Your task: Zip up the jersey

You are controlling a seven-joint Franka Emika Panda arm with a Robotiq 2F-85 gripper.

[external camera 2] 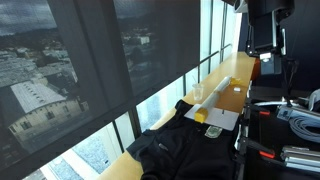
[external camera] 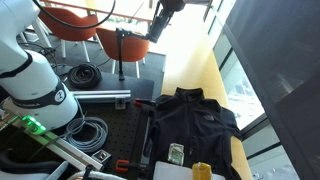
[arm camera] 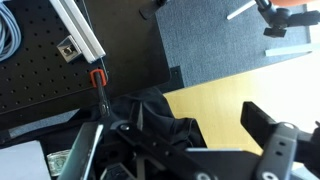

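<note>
High above jersey (external camera: 190, 125), gripper (arm camera: 178, 140) spread, empty, garment's lower edge cut off

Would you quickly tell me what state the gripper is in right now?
Gripper: open, with the jaws wide apart, holding nothing, well above the jersey.
</note>
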